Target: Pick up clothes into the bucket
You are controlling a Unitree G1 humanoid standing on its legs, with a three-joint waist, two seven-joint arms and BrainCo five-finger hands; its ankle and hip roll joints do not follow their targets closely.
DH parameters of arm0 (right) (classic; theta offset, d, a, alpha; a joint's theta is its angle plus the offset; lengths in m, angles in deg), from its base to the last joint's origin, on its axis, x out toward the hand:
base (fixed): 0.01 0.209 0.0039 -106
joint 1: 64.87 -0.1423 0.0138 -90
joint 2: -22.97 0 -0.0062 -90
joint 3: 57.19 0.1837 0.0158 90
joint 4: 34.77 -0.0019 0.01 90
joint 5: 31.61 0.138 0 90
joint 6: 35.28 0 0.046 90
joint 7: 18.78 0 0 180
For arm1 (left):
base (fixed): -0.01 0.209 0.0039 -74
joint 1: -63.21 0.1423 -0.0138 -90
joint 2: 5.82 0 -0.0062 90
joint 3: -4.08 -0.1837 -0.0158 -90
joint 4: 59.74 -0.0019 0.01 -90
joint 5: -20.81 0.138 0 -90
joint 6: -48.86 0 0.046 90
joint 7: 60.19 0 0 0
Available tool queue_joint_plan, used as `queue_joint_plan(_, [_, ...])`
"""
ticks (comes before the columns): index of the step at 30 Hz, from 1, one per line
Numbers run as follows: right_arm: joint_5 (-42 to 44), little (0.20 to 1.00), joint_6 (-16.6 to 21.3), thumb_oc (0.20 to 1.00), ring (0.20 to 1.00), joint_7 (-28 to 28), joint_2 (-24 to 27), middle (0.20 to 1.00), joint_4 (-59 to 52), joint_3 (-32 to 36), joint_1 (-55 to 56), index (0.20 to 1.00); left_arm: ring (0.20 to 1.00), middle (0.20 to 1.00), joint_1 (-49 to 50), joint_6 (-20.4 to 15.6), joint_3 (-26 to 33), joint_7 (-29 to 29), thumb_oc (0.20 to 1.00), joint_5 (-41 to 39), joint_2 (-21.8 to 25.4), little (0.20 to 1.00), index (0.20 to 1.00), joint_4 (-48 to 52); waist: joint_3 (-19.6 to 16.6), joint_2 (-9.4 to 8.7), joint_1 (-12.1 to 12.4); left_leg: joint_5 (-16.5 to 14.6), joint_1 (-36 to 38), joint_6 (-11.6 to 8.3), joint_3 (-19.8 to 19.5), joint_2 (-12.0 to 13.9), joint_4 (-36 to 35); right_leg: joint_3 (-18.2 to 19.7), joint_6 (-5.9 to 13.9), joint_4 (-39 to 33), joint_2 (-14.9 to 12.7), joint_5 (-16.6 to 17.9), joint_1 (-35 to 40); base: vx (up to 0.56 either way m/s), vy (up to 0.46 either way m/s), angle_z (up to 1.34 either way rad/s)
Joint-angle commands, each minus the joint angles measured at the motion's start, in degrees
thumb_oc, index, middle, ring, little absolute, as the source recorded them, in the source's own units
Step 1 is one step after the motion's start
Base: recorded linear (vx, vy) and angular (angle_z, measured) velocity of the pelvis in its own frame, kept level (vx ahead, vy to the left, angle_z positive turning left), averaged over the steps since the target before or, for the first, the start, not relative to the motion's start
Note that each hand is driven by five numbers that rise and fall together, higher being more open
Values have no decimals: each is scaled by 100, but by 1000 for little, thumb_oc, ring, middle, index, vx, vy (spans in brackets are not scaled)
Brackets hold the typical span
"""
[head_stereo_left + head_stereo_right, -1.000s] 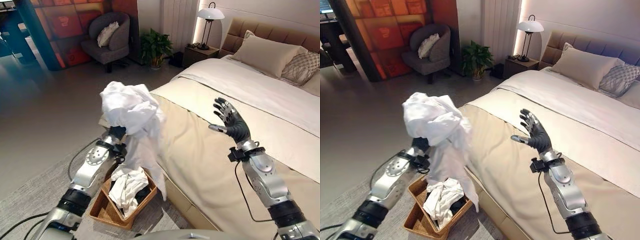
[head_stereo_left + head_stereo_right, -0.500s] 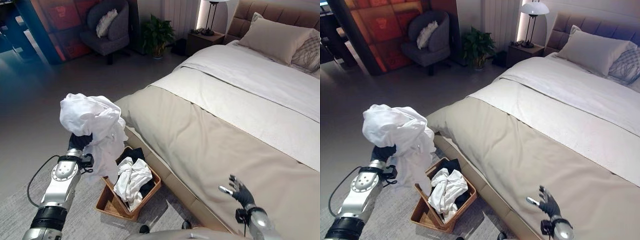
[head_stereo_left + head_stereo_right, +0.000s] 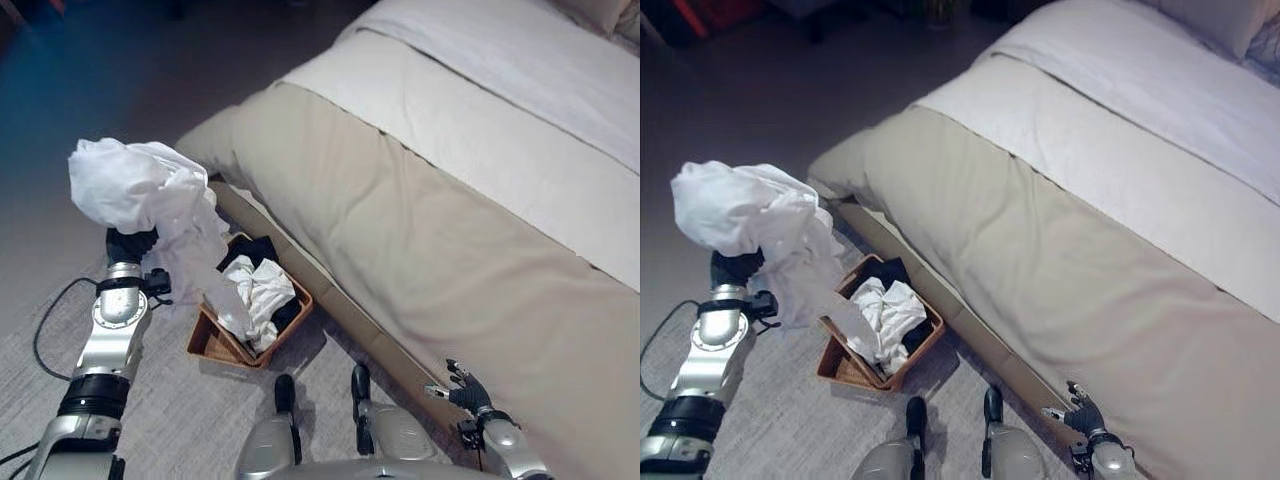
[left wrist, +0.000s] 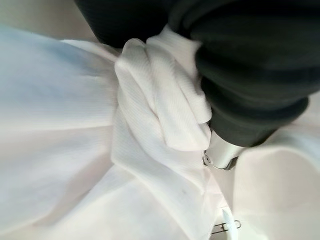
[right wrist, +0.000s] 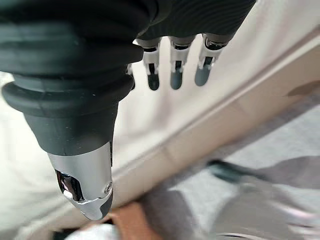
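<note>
Above the rug (image 3: 190, 400), our left hand (image 3: 130, 243) clenches a white garment (image 3: 140, 190), its tail drooping into the wicker basket (image 3: 215, 345) of clothes beside the bed (image 3: 420, 200). Our right hand (image 3: 462, 388), fingers spread, hangs at the bed's edge.

The basket (image 3: 212, 342) sits on the rug (image 3: 180, 420), just beside the bed (image 3: 450, 230) and to its left. Clothes (image 3: 258, 295) lie in the basket. A bundled garment (image 3: 140, 190) hangs left of the basket (its tail trailing into it), bunched over the left hand (image 3: 128, 245). The right hand (image 3: 468, 392) is right of the basket, at the bed's edge.
</note>
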Motion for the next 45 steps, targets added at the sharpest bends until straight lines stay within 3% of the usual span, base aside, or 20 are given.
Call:
queue_joint_plan(1, [-82,1000,235,1000,1000,154,283,1000,-294,-306,-45,1000,200,200,-509,-512,290,420,200,228,408,200,200,-94,-98,-253,-217,-755,-709,89,-156,-20,1451,52,366,292,-429,181,-369,-151,49,-13])
queue_joint_plan(8, [230,1000,470,1000,1000,460,420,1000,-616,-299,-405,1000,200,200,-1494,-523,-233,935,200,271,553,200,200,-560,469,-311,-357,-956,-1938,244,-288,-116,2391,59,293,1577,-515,-211,-1654,-107,38,-8])
queue_joint_plan(16, [546,1000,682,1000,1000,870,554,1000,-1039,-76,-704,1000,200,200,-2403,-590,-730,1193,200,21,694,200,200,-818,815,-401,-473,-1009,-3243,274,-467,-166,3050,-81,326,2041,-604,-209,-2779,-73,3,18])
queue_joint_plan(18, [685,1000,777,1000,1000,965,598,1000,-1175,26,-744,1000,200,200,-2604,-614,-813,1246,200,-84,709,200,200,-880,859,-422,-504,-1026,-3553,271,-507,-163,3173,-113,335,2158,-612,-220,-3066,-6,1,8])
queue_joint_plan(19, [698,1000,802,1000,1000,1007,611,1000,-1180,35,-741,1000,200,200,-2658,-611,-837,1259,200,-117,712,200,200,-924,864,-408,-497,-1221,-3593,251,-558,-135,3252,-103,376,2261,-574,-386,-3120,26,1,10])
queue_joint_plan(28, [820,1000,956,1000,1000,1231,683,1000,-1396,72,-833,1000,200,200,-3094,-564,-1151,1302,200,-307,816,200,200,-1279,974,-578,-512,-1286,-4628,271,-692,-129,3667,-221,426,2557,-605,-403,-4056,2,3,3])
queue_joint_plan(36, [902,1000,1019,1000,1000,1289,714,1000,-1451,39,-889,1000,200,200,-3214,-512,-1244,1208,200,-547,758,200,200,-1632,976,-644,-524,-1286,-5001,274,-747,-144,3723,-287,447,2555,-635,-366,-4388,8,16,5])
queue_joint_plan(37, [897,1000,1022,1000,1000,1291,719,1000,-1478,21,-886,1000,294,294,-3220,-503,-1261,1182,294,-586,747,294,294,-1690,976,-663,-529,-1284,-5041,275,-745,-139,3734,-292,449,2544,-638,-354,-4416,0,0,0])
queue_joint_plan(38, [887,1000,1030,1000,1000,1289,722,1000,-1484,-1,-885,1000,1000,1000,-3227,-486,-1276,1167,1000,-598,742,1000,1000,-1752,976,-680,-531,-1283,-5076,279,-755,-138,3747,-296,451,2528,-636,-333,-4436,0,0,0])
queue_joint_plan(45, [886,1000,1012,1000,1000,1252,728,1000,-1575,-116,-919,1000,1000,1000,-3309,-438,-1366,901,1000,-984,609,1000,1000,-1945,976,-717,-548,-1270,-5171,288,-744,-154,3747,-322,470,2442,-643,-265,-4500,-1,10,0])
